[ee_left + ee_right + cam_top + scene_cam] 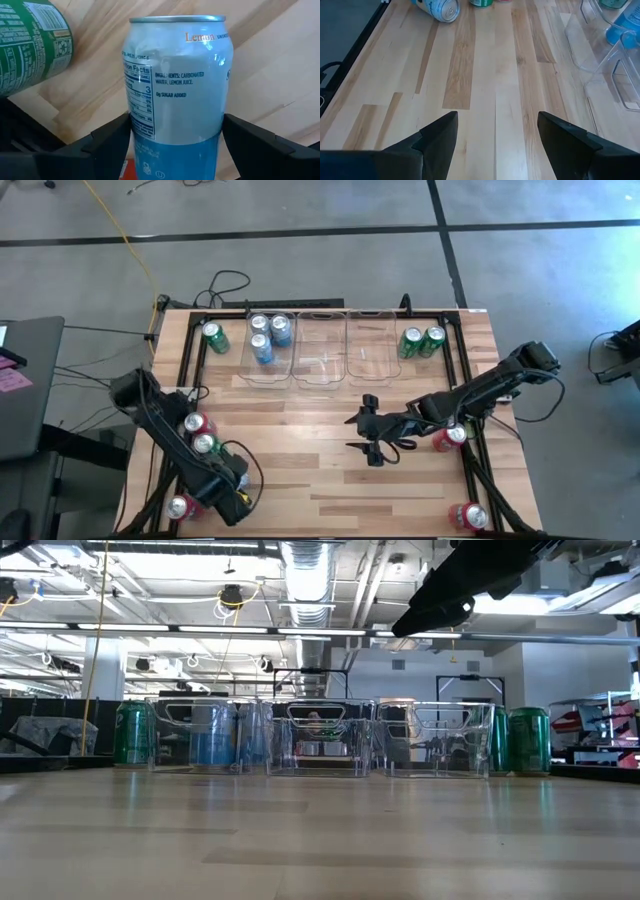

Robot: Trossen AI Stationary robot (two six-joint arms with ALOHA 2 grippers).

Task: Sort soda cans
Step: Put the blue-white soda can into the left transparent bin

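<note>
My left gripper (175,145) was at about 7 o'clock on the surface (330,470), closed around a blue can (175,90). A green can (30,45) stood just beside it. My right gripper (368,435) hung open over the middle of the surface, holding nothing. Three blue cans (268,335) stood in the left bin (245,365) at 12 o'clock. The other two bins (345,355) beside it looked bare. One green can (214,337) stood left of the bins at 11 o'clock. Two green cans (422,341) stood right of them at 1 o'clock. Red cans sat near 8 o'clock (192,423), 7 o'clock (181,507), 4 o'clock (450,437) and 5 o'clock (470,517).
</note>
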